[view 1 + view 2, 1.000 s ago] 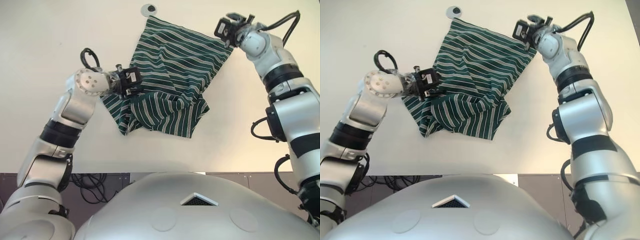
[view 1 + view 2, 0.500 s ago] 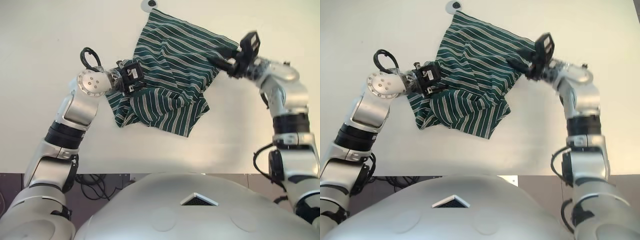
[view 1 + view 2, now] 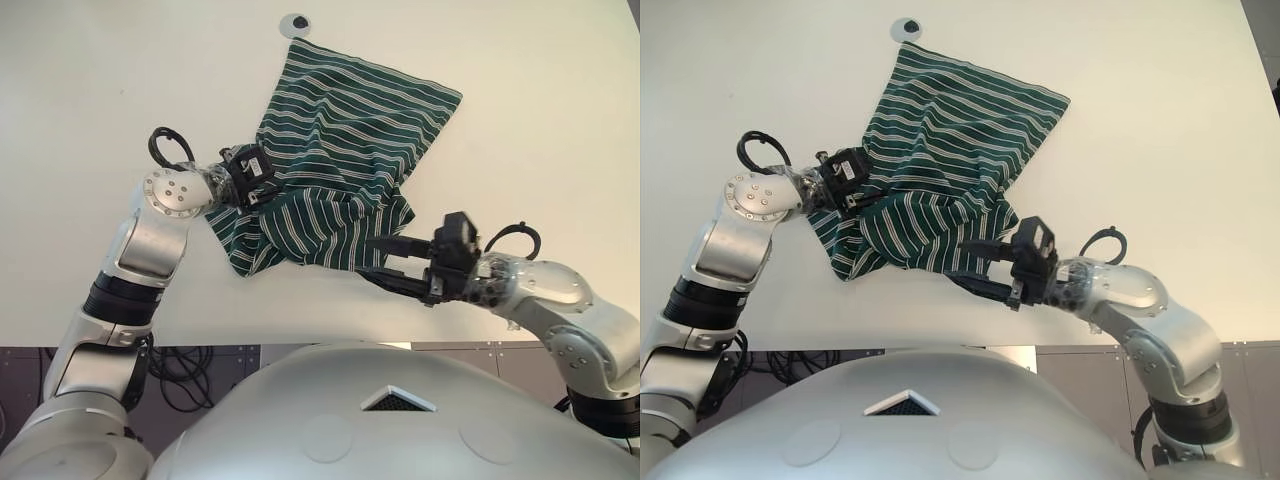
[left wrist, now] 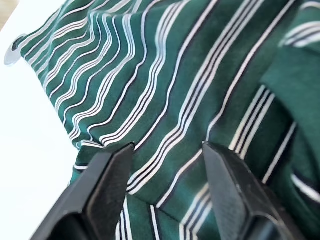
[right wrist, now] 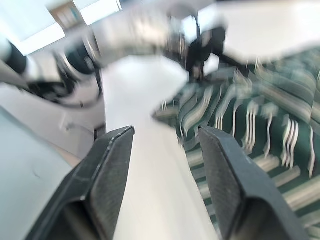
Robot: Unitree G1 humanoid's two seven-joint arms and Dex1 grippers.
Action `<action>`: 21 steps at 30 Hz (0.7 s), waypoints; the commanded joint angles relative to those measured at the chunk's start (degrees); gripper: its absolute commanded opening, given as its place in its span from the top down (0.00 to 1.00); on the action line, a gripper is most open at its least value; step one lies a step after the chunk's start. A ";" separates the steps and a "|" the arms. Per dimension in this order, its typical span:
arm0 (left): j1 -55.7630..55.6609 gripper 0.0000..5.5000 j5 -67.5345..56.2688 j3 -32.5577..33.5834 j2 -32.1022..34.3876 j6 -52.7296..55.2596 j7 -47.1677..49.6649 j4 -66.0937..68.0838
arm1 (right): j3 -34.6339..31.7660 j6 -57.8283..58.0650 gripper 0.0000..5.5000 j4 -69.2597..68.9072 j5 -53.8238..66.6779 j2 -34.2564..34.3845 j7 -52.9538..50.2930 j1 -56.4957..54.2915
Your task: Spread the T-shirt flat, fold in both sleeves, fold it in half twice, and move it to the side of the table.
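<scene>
Centrally, the green striped T-shirt (image 3: 350,140) lies partly bunched on the white table (image 3: 540,120); the left gripper (image 3: 248,175), jaws apart, rests on its left edge, and the right gripper (image 3: 380,258), jaws apart, is at its near hem.

text: none is readable | T-shirt (image 3: 345,140): white stripes on green, no legible print | round disc (image 3: 295,22) on table (image 3: 560,120): too small to read

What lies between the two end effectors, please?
The T-shirt's bunched near portion spans between the left end effector and the right end effector, seen in the left eye view.
</scene>
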 commanded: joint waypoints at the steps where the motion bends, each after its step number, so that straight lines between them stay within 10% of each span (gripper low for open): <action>1: 2.42 0.55 0.63 -1.21 1.49 3.35 -0.81 2.29 | 2.95 -1.72 0.58 4.19 -6.75 -1.17 -2.88 0.23; 12: 3.29 0.55 0.55 -0.85 1.44 3.48 -0.13 2.14 | 8.77 -4.05 0.58 14.44 -17.13 0.68 -7.16 -0.58; 21: 5.11 0.55 0.35 0.46 0.89 4.11 1.58 1.27 | 2.56 2.54 0.58 9.97 -15.05 -15.56 0.85 5.58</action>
